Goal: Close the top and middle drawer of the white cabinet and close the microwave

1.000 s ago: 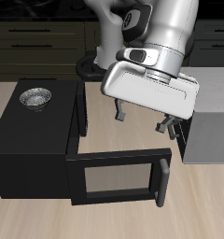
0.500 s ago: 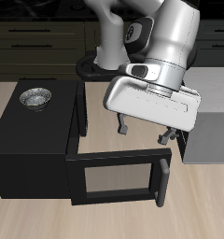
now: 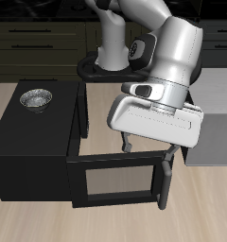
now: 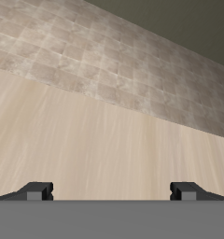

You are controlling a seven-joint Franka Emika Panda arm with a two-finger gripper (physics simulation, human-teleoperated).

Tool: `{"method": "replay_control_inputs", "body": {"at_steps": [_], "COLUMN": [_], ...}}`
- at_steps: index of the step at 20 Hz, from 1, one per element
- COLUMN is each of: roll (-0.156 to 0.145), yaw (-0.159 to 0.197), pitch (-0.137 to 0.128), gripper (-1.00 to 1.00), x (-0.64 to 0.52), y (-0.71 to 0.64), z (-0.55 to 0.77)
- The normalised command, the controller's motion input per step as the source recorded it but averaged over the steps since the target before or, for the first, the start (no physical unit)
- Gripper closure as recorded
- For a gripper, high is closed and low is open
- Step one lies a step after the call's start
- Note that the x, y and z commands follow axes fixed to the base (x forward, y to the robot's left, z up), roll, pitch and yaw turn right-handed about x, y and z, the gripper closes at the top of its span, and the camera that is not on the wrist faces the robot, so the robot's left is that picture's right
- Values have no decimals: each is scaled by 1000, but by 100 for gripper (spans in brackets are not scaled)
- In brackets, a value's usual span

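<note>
gripper (image 3: 149,150) has dropped and come forward over the last second, from above the gap between the two boxes down to just behind the microwave door (image 3: 120,181); fingers spread apart, nothing between them; wrist view agrees, both fingertips (image 4: 35,190) wide apart with the gripper's own grey body filling the space below them; reads to me as lining up to push the door shut.

microwave (image 3: 35,142) sits toward the table's front edge, door swung fully out, long bar handle (image 3: 165,181) at its free end; cavity is hidden from this angle, can't tell if anything is inside; small metal bowl (image 3: 35,97) sits on the microwave's top, looks empty.

white cabinet (image 3: 215,118) is beside the microwave, partly behind the arm; no drawers seen sticking out, so I'd guess both are already in, but its drawer face is hidden; door looks like the remaining step.
</note>
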Motion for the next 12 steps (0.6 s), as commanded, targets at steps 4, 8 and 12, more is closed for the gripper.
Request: {"method": "replay_control_inputs", "body": {"at_steps": [4,8,12], "roll": [-2,8,-5], "yaw": [-3,10,4], "pitch": [44,46,33], "gripper": [-100,-100,-100], "x": [111,86,74], "y": [-20,43,-9], "z": [-280,-302,-207]}}
